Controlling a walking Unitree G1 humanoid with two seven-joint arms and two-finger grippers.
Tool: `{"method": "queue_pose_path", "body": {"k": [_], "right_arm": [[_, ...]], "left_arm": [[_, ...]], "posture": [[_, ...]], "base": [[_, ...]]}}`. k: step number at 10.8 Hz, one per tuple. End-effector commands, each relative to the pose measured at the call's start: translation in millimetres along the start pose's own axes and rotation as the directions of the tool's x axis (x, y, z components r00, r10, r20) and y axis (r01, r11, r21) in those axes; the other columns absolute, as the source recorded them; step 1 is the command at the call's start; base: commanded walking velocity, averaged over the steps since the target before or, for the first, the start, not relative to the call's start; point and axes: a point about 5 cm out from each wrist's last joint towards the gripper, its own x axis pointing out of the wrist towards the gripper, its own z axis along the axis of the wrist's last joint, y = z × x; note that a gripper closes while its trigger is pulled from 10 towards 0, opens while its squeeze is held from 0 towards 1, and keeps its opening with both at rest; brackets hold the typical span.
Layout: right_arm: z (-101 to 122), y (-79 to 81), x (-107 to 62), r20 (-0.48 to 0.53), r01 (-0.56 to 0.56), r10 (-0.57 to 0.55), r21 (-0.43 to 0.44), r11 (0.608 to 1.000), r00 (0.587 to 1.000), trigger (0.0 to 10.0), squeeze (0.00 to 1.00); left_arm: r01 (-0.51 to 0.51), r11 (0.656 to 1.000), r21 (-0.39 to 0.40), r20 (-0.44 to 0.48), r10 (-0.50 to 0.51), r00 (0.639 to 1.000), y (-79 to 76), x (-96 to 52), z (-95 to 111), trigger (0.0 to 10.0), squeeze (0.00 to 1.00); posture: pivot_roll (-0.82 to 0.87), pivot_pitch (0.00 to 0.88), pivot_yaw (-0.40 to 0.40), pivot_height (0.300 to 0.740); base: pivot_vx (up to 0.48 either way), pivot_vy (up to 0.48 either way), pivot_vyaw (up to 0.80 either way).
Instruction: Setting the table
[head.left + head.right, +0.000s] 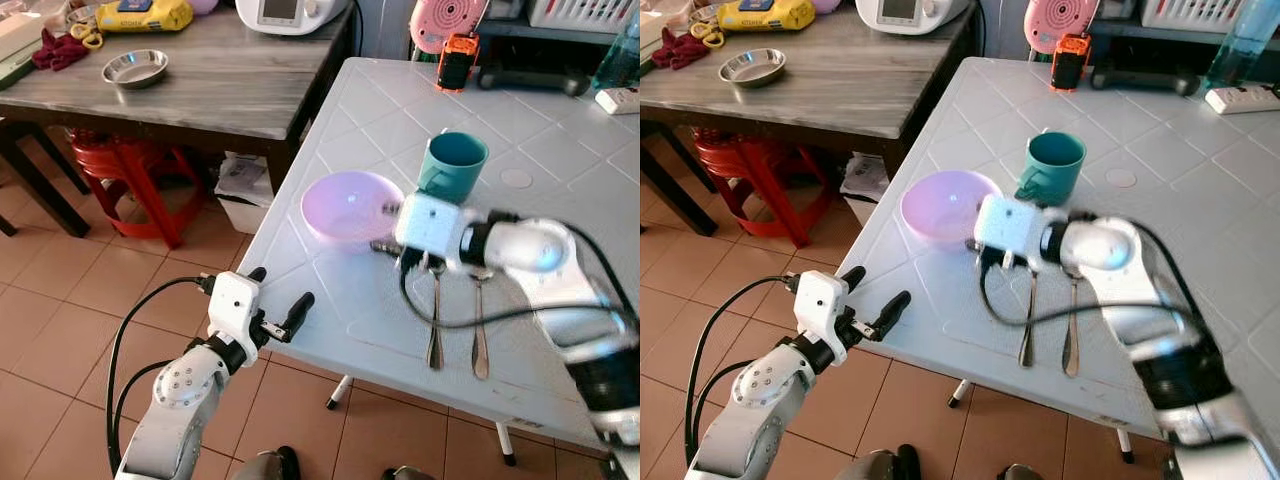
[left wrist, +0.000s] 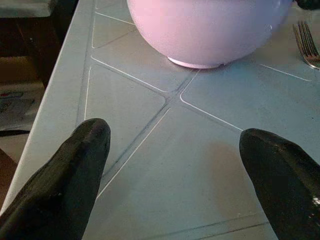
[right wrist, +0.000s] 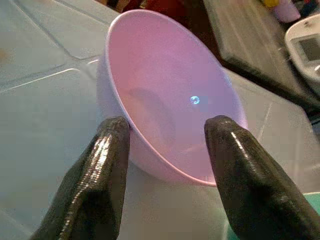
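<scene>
Terracotta tile floor [image 1: 60, 300] with two tables: a white plastic table [image 1: 560, 160] moulded in a diamond grid, and beside it a grey wood-grain table [image 1: 230, 70] with a red plastic stool [image 1: 130, 165] beneath. On the white table, near its left edge, stands a pink bowl [image 1: 352, 207], upright and empty; just behind it a teal mug [image 1: 452, 166], upright; beside the bowl lie a fork [image 1: 436, 320] and a spoon [image 1: 480, 330], side by side with handles toward the table's near edge. The right gripper [image 3: 167, 132], at the end of a blurred silver arm reaching across the table, is at the bowl's rim: in the right wrist view its two black fingers [image 3: 107, 165] are spread, one outside the wall and one over the inside, and contact cannot be judged. The left gripper [image 1: 272, 302] hovers at the table's front edge, low and short of the bowl, fingers [image 2: 65, 170] spread wide and holding nothing; the left wrist view shows the bowl's base and the fork's tines on the tabletop. At the far end of the white table are an orange-and-black device [image 1: 457, 62], a pink round object [image 1: 445, 20], a white power strip [image 1: 620, 98] and a clear bottle [image 1: 620, 55]. The grey table carries a steel dish [image 1: 135, 68], a yellow packet [image 1: 145, 14] whose print is too small to read, a red cloth [image 1: 58, 48] and a white appliance [image 1: 290, 12] with a screen. No writing is legible.
</scene>
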Motion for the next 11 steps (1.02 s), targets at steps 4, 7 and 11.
{"method": "queue_pose_path", "body": {"k": [4,7,11], "right_arm": [[17.0,-2.2,27.8,0.067,-0.164,0.168,-0.055,0.985,0.984,10.0,1.00],[15.5,5.6,39.4,0.087,-0.262,0.263,-0.023,0.965,0.961,10.0,1.00],[-6.8,-0.3,47.4,-0.007,-0.320,0.320,-0.001,0.947,0.947,10.0,0.00]], "left_arm": [[-0.009,1.000,-0.021,-0.037,0.009,0.999,-1.3,0.4,-6.2,10.0,0.00],[-0.047,0.998,-0.053,-0.063,0.043,0.997,1.1,-2.4,-10.6,10.0,0.00],[-0.047,0.996,-0.081,-0.081,0.040,0.996,-1.7,-2.0,-12.5,10.0,0.00]], "posture": [[-0.07,0.146,0.084,0.740],[-0.06,0.150,0.073,0.740],[-0.06,0.158,0.071,0.740]], "base": [[0.000,0.000,0.00],[0.000,0.000,0.00],[0.000,0.000,0.00]]}}
